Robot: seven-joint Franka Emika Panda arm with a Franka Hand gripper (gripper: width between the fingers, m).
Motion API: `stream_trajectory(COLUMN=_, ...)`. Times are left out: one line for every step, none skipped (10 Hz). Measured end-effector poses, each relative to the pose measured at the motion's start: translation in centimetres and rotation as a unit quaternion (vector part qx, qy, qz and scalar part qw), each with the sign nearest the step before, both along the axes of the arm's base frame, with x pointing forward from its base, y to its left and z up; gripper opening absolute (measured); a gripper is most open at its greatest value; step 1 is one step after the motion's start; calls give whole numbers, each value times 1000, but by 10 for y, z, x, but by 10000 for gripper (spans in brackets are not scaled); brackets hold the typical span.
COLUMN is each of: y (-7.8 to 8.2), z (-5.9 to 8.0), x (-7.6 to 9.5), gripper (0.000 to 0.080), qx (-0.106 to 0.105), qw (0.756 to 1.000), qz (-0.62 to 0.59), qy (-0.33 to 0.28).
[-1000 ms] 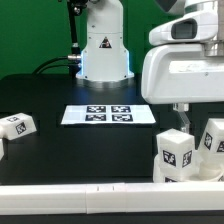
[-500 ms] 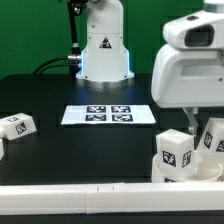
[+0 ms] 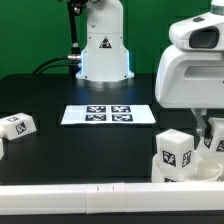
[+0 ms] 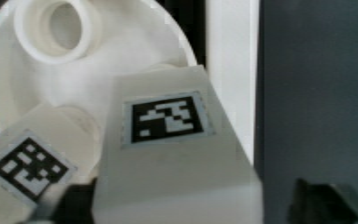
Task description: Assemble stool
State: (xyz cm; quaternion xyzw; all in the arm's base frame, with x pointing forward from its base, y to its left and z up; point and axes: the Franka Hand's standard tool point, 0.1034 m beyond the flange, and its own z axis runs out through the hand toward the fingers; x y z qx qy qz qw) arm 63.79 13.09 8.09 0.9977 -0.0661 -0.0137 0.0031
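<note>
**Gripper** (image 4: 202, 203): 2 dark fingers stand apart, 1 on either side of a white leg (image 4: 176, 130) bearing a square black-and-white tag. The leg lies between them, tagged face toward the wrist camera. One finger (image 4: 73, 200) sits right at the leg's edge; contact cannot be confirmed. The other finger (image 4: 336, 196) shows a thin dark strip between itself and the leg. Whether the fingers press on the leg or only bracket it cannot be told, as the wrist view is blurred.

**Seat** (image 4: 87, 80): a round white disc, lying just beyond the leg, with 1 round socket (image 4: 57, 25) visible near its rim. A second leg (image 4: 30, 165), also tagged, lies just beside the first and overlaps the seat's edge in the picture.

**Exterior view:** the wrist housing (image 3: 195, 75) hangs low over the cluster of stool parts at the exterior view's right, near the front rail (image 3: 100, 190). 1 upright leg (image 3: 175, 150) of that cluster stands just beside the fingers, toward the exterior view's left. 1 loose leg (image 3: 15, 126) lies well apart, at the exterior view's left edge. The marker board (image 3: 108, 115) lies flat on the black table (image 3: 60, 150), between the loose leg and the cluster
</note>
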Motion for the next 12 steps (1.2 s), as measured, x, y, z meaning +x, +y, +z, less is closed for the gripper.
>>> stream_trajectory(y=-4, z=-1, x=0, gripper=362, qx=-4, qw=999, qz=-37, qy=-1)
stream_trajectory(y=-8, z=-1, x=-2, gripper=339, qx=-4, qw=998, qz=-65, qy=-12)
stream_trajectory(y=-9, z=-2, x=-4, gripper=339, qx=-2, qw=992, qz=-124, qy=-21)
stream_trajectory(y=-11, z=-2, x=-4, gripper=338, qx=2, qw=984, qz=-176, qy=-29)
stream_trajectory(y=-14, z=-3, x=-4, gripper=338, qx=14, qw=968, qz=-247, qy=-34)
stream_trajectory(y=-17, z=-3, x=-5, gripper=338, qx=32, qw=943, qz=-328, qy=-36)
stream_trajectory(y=-21, z=-3, x=-5, gripper=338, qx=48, qw=917, qz=-395, qy=-32)
stream_trajectory(y=-22, z=-4, x=-4, gripper=338, qx=51, qw=898, qz=-435, qy=-28)
stream_trajectory(y=-22, z=-4, x=-5, gripper=338, qx=51, qw=889, qz=-454, qy=-26)
stream_trajectory(y=-22, z=-4, x=-5, gripper=338, qx=51, qw=883, qz=-466, qy=-25)
stream_trajectory(y=-23, z=-4, x=-5, gripper=338, qx=53, qw=862, qz=-504, qy=-23)
stream_trajectory(y=-26, z=-4, x=-4, gripper=338, qx=69, qw=816, qz=-573, qy=-23)
